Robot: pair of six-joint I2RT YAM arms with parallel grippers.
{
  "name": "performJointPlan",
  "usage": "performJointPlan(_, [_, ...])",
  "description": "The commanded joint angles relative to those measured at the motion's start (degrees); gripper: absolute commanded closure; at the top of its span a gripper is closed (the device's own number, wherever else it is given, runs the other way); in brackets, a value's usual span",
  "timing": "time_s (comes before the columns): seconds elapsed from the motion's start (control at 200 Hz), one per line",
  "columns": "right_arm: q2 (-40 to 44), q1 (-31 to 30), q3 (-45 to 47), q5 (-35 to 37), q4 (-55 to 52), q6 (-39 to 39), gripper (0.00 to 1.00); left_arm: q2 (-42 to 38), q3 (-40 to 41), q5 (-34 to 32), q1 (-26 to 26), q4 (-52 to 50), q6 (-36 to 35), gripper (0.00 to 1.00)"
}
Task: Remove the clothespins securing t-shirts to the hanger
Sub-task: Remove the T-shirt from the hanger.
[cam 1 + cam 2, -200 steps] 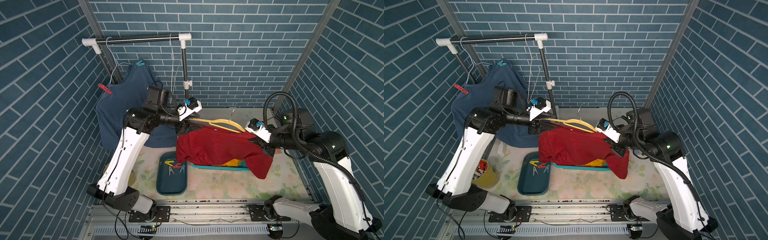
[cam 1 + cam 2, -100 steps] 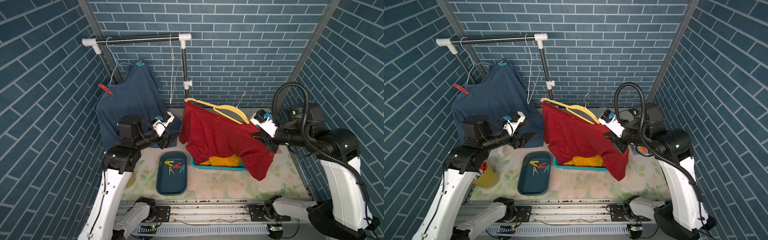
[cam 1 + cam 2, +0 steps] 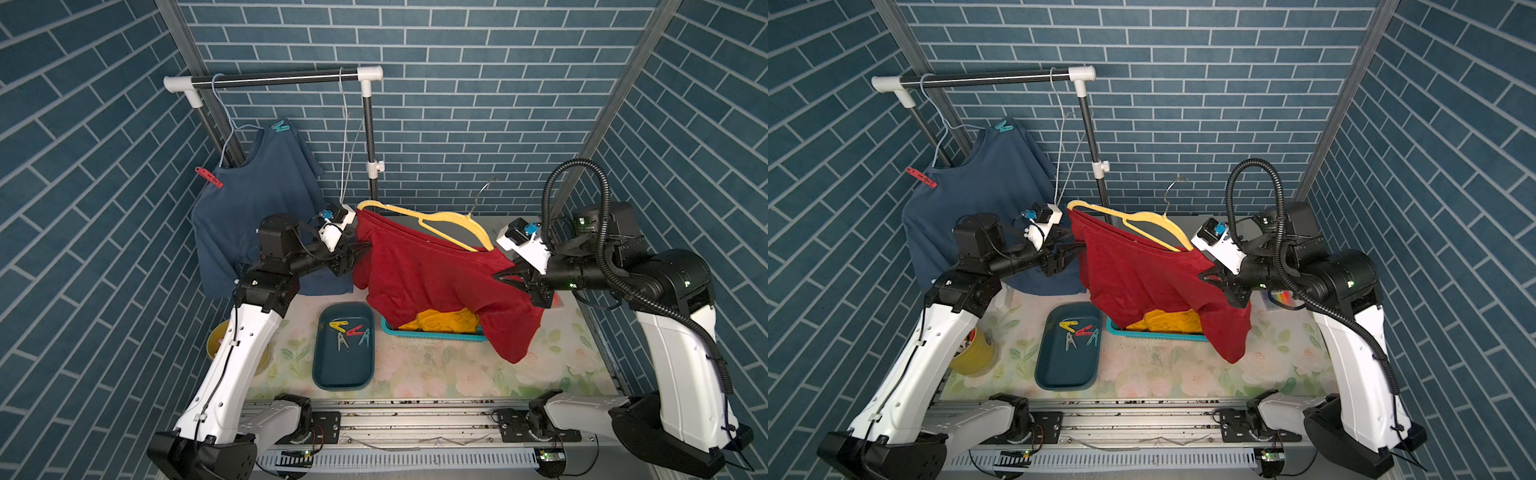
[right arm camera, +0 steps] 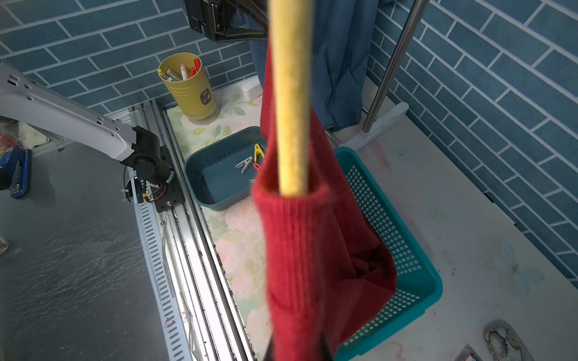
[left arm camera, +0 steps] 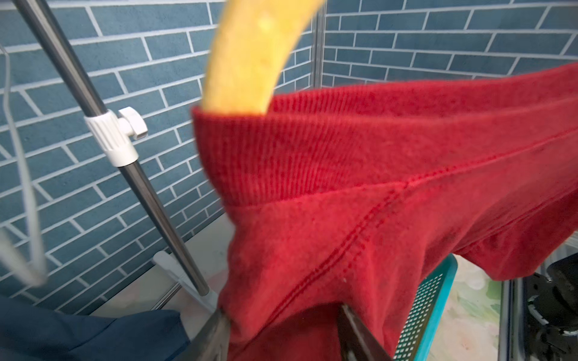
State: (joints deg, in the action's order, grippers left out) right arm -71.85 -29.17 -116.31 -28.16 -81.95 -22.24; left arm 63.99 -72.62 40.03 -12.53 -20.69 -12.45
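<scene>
The dark red t-shirt [image 3: 436, 274] hangs on a yellow hanger [image 3: 449, 220] held in the air over the table. My right gripper [image 3: 500, 277] is shut on its right shoulder [image 4: 297, 281]. My left gripper [image 3: 365, 251] is at the left shoulder, its fingers [image 5: 215, 331] apart with red cloth between them. No clothespin shows on this shirt. The slate blue t-shirt [image 3: 257, 208] hangs from the rail with a red clothespin [image 3: 209, 177] and a teal clothespin [image 3: 280, 126] on it. Several clothespins [image 3: 351, 332] lie in the dark teal tray [image 3: 343, 370]. The orange-yellow t-shirt [image 3: 442, 321] lies in the basket.
A teal mesh basket [image 3: 436, 334] stands under the red shirt, right of the tray. The rack's rail [image 3: 274, 80] and post [image 3: 370, 158] stand behind, with an empty white wire hanger [image 3: 343, 145]. A yellow cup of markers [image 3: 976, 353] sits at the table's left edge.
My left arm swung back toward the blue shirt, then returned to the red shirt's left shoulder. My right gripper has lifted the hanger and shirt higher.
</scene>
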Motion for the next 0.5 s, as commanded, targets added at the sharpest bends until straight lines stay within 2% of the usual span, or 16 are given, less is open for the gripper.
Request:
performJointPlan(0.0, [1.4,0.2,-0.3,-3.7,2.7,2.3,1.00,-0.1,2.3,2.5,-1.0,3.8,2.9,0.59])
performJointPlan(0.07, [1.4,0.3,-0.5,-2.7,2.5,2.6,1.00,0.8,1.6,3.6,-1.0,1.0,3.5,0.89])
performJointPlan(0.11, [1.4,0.3,-0.2,-2.1,2.5,2.6,1.00,0.9,1.4,3.5,-1.0,-0.6,3.7,1.00])
performJointPlan(0.33, [0.7,2.0,0.1,0.1,3.5,0.9,1.00,-2.7,5.6,-1.3,-1.0,-4.8,1.5,1.00])
performJointPlan(0.495, [0.2,5.6,-0.4,-0.2,7.4,1.4,1.00,-3.6,10.5,-4.4,-1.0,-0.7,3.8,1.00])
